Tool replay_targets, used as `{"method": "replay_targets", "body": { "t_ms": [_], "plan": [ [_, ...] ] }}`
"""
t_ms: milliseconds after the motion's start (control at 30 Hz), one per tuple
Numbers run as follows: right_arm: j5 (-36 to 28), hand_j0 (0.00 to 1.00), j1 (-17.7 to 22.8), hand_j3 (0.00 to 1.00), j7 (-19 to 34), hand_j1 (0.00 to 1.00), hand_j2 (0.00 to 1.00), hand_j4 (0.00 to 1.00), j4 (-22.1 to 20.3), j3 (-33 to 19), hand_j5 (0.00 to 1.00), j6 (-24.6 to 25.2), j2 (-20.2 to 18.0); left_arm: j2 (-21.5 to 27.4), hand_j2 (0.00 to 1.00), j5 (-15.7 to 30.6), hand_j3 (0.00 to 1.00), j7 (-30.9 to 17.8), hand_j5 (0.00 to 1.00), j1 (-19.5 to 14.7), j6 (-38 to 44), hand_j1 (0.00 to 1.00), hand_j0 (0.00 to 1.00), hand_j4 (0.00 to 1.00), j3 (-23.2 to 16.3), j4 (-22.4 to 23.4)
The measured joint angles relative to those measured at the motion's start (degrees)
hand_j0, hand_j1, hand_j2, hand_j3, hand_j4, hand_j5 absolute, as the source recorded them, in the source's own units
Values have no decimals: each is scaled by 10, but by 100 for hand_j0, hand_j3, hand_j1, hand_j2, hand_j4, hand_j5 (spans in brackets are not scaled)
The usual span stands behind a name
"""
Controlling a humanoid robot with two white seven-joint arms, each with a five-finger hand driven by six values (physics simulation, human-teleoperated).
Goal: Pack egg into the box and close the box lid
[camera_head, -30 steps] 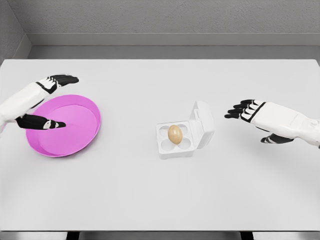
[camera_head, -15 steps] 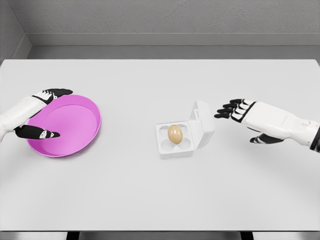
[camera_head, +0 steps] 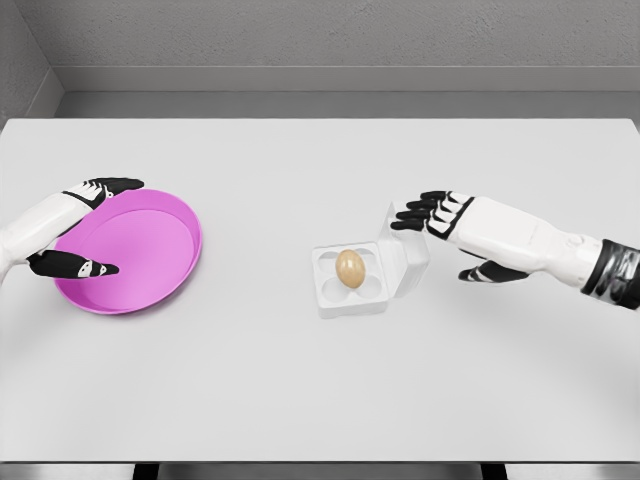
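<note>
White lid [camera_head: 404, 248] propped upright at frame centre | right hand [camera_head: 432, 213] open, empty, fingertips at lid's top edge, closest | egg [camera_head: 349, 267] already sits in the box [camera_head: 350, 280]

Upright lid [camera_head: 405, 245] beside right fingers [camera_head: 418, 211]

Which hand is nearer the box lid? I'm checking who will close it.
Right. The right hand, fingers open, is at the top edge of the raised box lid. The left hand is far off to its left, at the pink bowl.
</note>
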Motion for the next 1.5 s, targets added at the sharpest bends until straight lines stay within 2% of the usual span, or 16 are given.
{"method": "replay_targets", "body": {
  "t_ms": [300, 633, 833, 933, 1033, 1133, 1267, 1367, 1500],
  "plan": [
    [16, 100, -5, 100, 5, 100, 100, 100, 56, -20, 100, 0, -1, 0, 100, 0, 100, 0, 100, 0, 0, 100, 100, 100, 0, -1],
    [54, 100, -4, 100, 6, 100, 100, 100, 88, -11, 100, 0, 6, 0, 100, 0, 100, 0, 100, 1, 0, 100, 100, 100, 0, -2],
    [61, 100, -3, 100, 3, 100, 100, 100, 83, 16, 100, 3, 20, 0, 100, 0, 100, 0, 100, 4, 0, 100, 100, 100, -1, -2],
    [57, 100, 14, 100, -1, 100, 100, 100, 47, 23, 100, 5, 25, 0, 100, -2, 100, 0, 100, 4, 0, 100, 100, 100, -1, -2],
    [60, 100, 14, 100, 0, 100, 100, 100, 19, 30, 100, 2, 48, -1, 100, -8, 100, 0, 100, 5, 0, 100, 100, 100, -1, -2],
    [61, 100, 12, 100, 0, 100, 100, 100, 7, 37, 100, 1, 65, -1, 100, -11, 100, 0, 100, 5, 0, 100, 100, 100, -1, -3],
    [62, 100, 8, 100, 2, 100, 100, 100, 7, 29, 100, 0, 70, -3, 100, -12, 100, 0, 100, 6, 0, 100, 100, 100, -2, -3],
    [61, 100, 8, 100, 4, 100, 100, 100, 36, -18, 100, 0, 68, -4, 100, -19, 100, 0, 100, 6, 0, 100, 100, 100, -1, -3],
    [63, 100, -2, 100, 6, 100, 100, 100, 103, -70, 100, 0, 33, -5, 100, -23, 100, 0, 100, 6, 0, 100, 100, 100, -1, -4]
  ]
}}
